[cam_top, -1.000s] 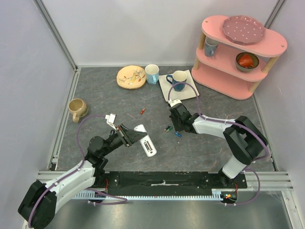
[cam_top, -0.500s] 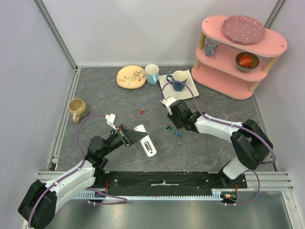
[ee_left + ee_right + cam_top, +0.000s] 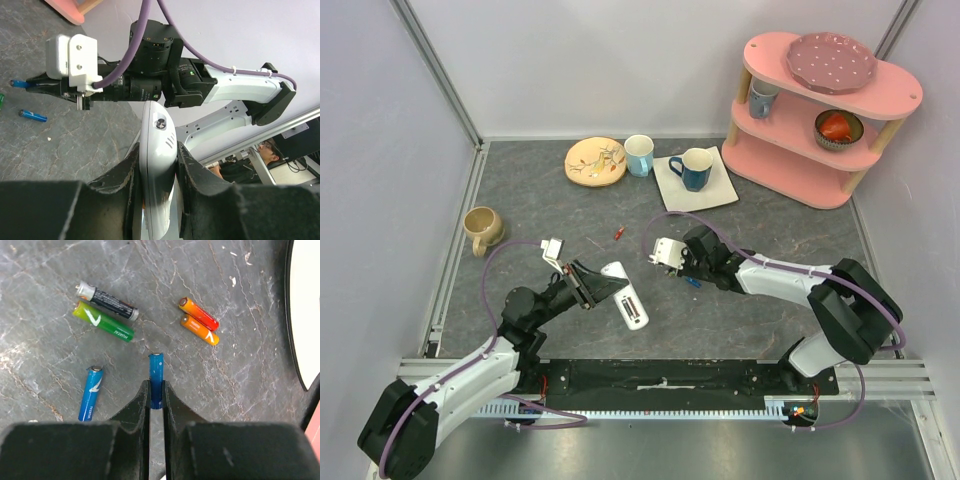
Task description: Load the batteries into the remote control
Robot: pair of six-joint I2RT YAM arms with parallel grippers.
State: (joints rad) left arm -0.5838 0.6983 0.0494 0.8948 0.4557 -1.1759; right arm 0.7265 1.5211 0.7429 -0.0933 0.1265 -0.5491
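Your left end effector point(image 3: 157, 159) is clamped on the remote control point(image 3: 628, 297), squeezing its top and underside near one end. The remote is a white bar set aslant, its dark recess facing up. It sits closer to the front edge of the grey surface point(image 3: 520, 190) than to the back wall.

To the remote's right, near but apart, your right end effector point(image 3: 156, 392) is pinched shut on a blue battery point(image 3: 156, 369). It grips one end, and the rest sticks out past the tips. A strip of bare surface lies between them.

Loose batteries lie beyond and to the right of the remote:
- a second blue one point(image 3: 91, 392)
- a green one point(image 3: 104, 321) just beside a black one point(image 3: 107, 301)
- two red-orange ones point(image 3: 199, 314) side by side

They carry white marks and print too small to read.
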